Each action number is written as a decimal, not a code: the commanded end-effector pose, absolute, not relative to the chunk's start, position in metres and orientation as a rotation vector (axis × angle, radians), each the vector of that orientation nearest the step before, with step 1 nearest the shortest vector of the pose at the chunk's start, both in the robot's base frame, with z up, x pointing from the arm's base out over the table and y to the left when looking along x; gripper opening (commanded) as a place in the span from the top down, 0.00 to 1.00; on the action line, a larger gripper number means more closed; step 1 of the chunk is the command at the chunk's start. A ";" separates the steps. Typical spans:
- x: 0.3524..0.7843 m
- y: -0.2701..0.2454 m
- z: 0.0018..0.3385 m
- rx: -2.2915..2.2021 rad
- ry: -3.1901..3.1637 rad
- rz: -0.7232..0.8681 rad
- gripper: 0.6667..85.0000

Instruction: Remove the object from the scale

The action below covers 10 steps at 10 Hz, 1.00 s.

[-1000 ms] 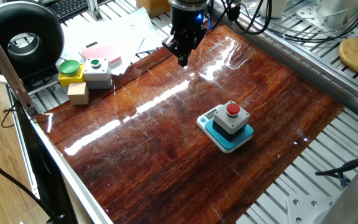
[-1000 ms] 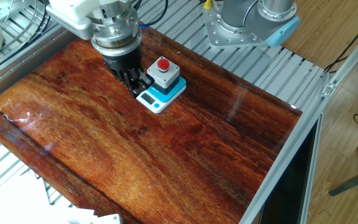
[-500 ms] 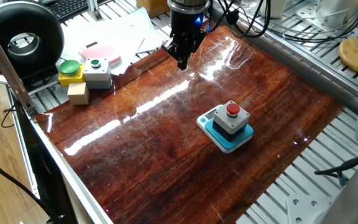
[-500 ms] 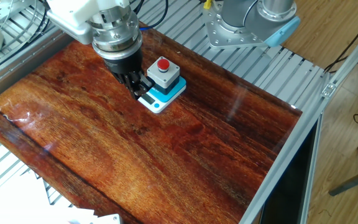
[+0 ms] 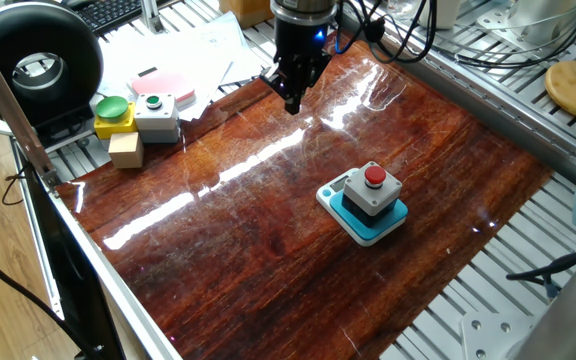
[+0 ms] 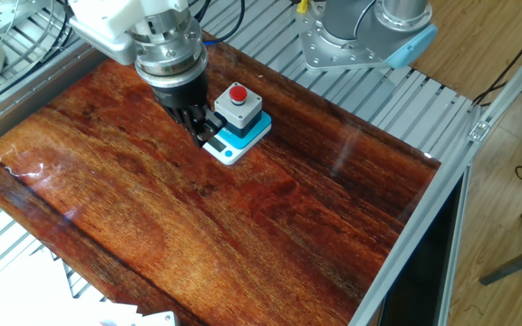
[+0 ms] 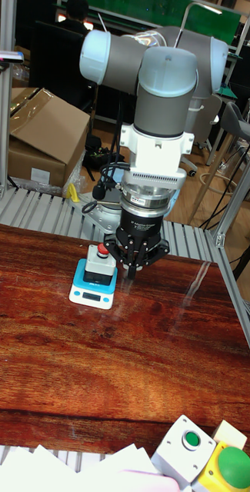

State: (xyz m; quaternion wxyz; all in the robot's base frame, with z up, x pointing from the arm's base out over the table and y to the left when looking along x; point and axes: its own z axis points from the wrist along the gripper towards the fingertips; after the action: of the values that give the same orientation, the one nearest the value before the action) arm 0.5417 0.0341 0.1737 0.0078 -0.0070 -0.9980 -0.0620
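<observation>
The object (image 5: pixel 373 188), a dark grey box with a light grey top and a red button, stands upright on the scale (image 5: pixel 361 227), a teal plate with a white rim, on the right half of the wooden table. The object (image 6: pixel 236 105) and scale (image 6: pixel 227 149) also show in the other fixed view, and the object (image 7: pixel 100 261) and scale (image 7: pixel 91 294) in the tall view. My gripper (image 5: pixel 291 103) hangs in the air near the table's far edge, apart from the object, fingers together and holding nothing. It (image 6: pixel 203 132) overlaps the scale's corner only by perspective. My gripper (image 7: pixel 132 269) is left of the object.
Off the table's left corner stand a yellow box with a big green button (image 5: pixel 113 113), a grey box with a green button (image 5: pixel 156 115) and a small wooden block (image 5: pixel 126 150). Papers and a pink item (image 5: pixel 164 84) lie behind them. Aluminium rails (image 5: pixel 528 95) border the table.
The gripper has shifted only slightly. The object and the scale have not moved.
</observation>
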 end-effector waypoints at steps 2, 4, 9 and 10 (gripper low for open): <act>0.545 0.034 0.175 -0.039 -3.132 -0.201 1.00; 0.545 0.044 0.176 -0.049 -3.127 -0.264 1.00; 0.549 0.048 0.177 -0.068 -3.136 -0.289 1.00; 0.541 0.051 0.178 -0.051 -3.108 -0.305 1.00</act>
State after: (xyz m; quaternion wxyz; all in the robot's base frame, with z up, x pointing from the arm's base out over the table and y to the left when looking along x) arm 0.5425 0.0435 0.1747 0.0068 -0.0171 -0.9966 -0.0808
